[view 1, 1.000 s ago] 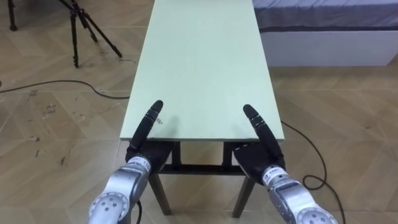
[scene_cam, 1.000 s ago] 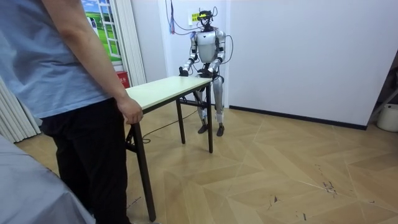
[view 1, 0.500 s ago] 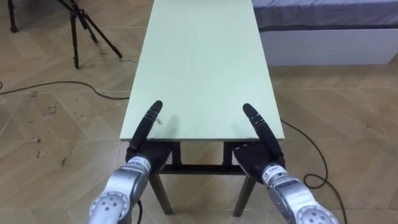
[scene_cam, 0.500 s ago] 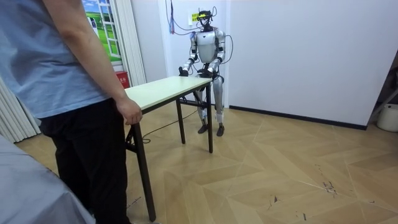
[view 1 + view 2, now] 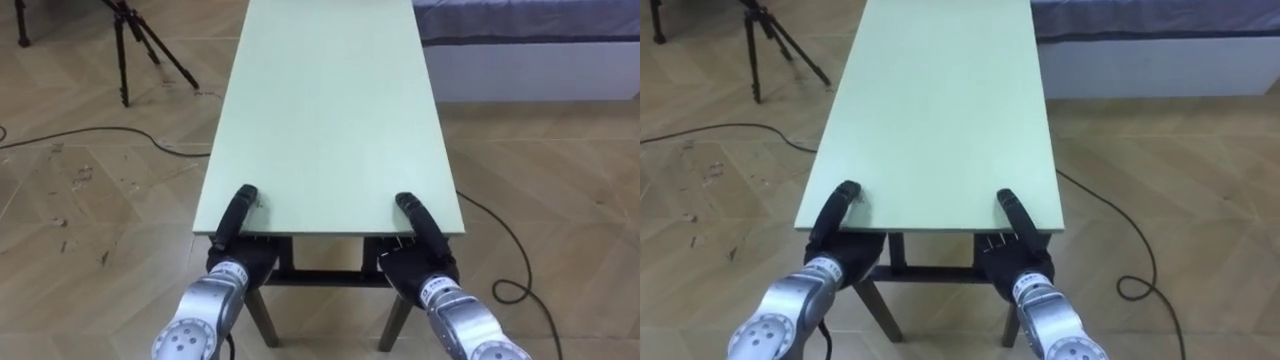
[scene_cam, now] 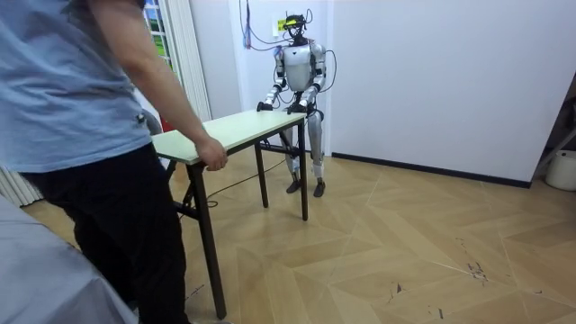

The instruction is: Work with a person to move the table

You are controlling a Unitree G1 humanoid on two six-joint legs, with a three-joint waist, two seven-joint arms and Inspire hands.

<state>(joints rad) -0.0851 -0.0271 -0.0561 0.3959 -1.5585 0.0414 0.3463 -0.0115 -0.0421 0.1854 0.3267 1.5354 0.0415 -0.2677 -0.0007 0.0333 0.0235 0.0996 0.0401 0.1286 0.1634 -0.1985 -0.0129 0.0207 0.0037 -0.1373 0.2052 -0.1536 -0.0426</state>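
Note:
A long pale green table [image 5: 330, 110] with dark legs stretches away from me. My left hand [image 5: 238, 215] and right hand [image 5: 418, 225] hold its near short edge, one by each corner. Each thumb bends down on the top and the fingers are tucked underneath, out of sight. In the room view I stand at the far end of the table [image 6: 234, 130], while a person in a blue shirt grips the near end's corner with one hand [image 6: 211, 155].
A black tripod [image 5: 135, 45] stands on the wood floor at the far left, with a cable [image 5: 100, 135] lying near it. A white bed [image 5: 530, 60] lies at the far right. The room view's right has open floor [image 6: 405, 243].
My thumbs lay straight on the top before and have now bent down at the edge. The person has leaned to the room view's left, but the table's near end has stayed in place.

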